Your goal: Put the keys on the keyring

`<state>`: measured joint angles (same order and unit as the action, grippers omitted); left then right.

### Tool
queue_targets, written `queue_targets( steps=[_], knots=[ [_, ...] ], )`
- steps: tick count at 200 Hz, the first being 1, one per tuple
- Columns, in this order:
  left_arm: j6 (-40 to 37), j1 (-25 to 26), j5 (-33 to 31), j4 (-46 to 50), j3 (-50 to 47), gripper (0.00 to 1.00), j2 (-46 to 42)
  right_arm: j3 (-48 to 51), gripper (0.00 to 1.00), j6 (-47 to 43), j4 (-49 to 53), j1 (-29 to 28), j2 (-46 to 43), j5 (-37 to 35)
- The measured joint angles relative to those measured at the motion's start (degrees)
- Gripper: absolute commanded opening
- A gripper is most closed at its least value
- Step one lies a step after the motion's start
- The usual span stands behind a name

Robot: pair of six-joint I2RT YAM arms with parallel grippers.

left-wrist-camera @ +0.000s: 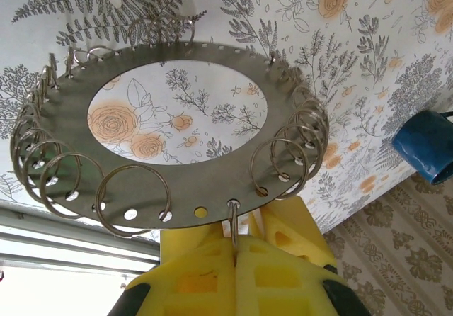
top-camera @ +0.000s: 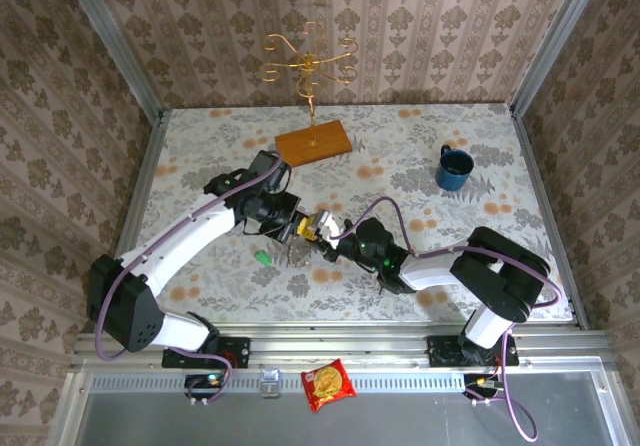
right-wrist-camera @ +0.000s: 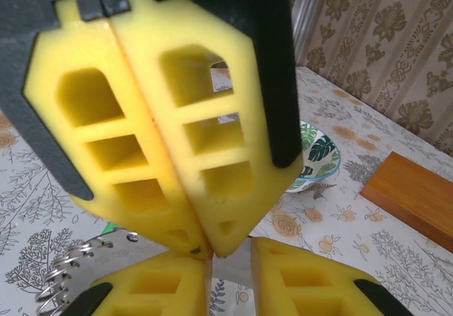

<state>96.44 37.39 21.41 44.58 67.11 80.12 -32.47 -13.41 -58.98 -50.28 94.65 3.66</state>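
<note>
The keyring (left-wrist-camera: 191, 192) is a flat grey disc with a wide hole and several wire split rings along its rim. It is held well above the table (top-camera: 300, 256). My left gripper (left-wrist-camera: 236, 249) is shut on one split ring at the disc's rim. My right gripper (right-wrist-camera: 230, 273) meets it tip to tip, its jaws a little apart with the disc's grey edge (right-wrist-camera: 131, 254) showing in the gap. I cannot tell whether its pads touch the disc. A green-headed key (top-camera: 263, 257) lies on the table just left of the keyring.
A green-white patterned bowl (right-wrist-camera: 318, 156) sits close behind the grippers. A wooden block (top-camera: 313, 141) carrying a gold wire stand is at the back centre. A blue mug (top-camera: 455, 169) stands at the right. A snack packet (top-camera: 328, 384) lies on the front rail.
</note>
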Motion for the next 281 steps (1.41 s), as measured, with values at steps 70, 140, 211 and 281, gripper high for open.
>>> queue_targets(
  steps=[70, 140, 211, 281],
  knots=[
    [0.74, 0.07, -0.42, -0.46, -0.83, 0.00, -0.48, 0.00, 0.12, -0.11, -2.05, -0.76, 1.64, 0.04],
    [2.71, 0.33, -2.40, -5.40, -3.93, 0.57, -2.89, -0.07, 0.00, 0.07, -5.53, -1.01, 4.52, 0.68],
    [-13.81, -4.33, -18.08, -6.75, -5.22, 0.75, -12.81, -0.07, 0.00, 1.22, -7.28, -1.09, 4.63, 1.01],
    [-79.65, -9.73, -16.44, -28.30, -19.69, 0.67, -21.24, -0.07, 0.00, 3.41, -7.23, 0.15, 4.76, 3.74]
  ],
)
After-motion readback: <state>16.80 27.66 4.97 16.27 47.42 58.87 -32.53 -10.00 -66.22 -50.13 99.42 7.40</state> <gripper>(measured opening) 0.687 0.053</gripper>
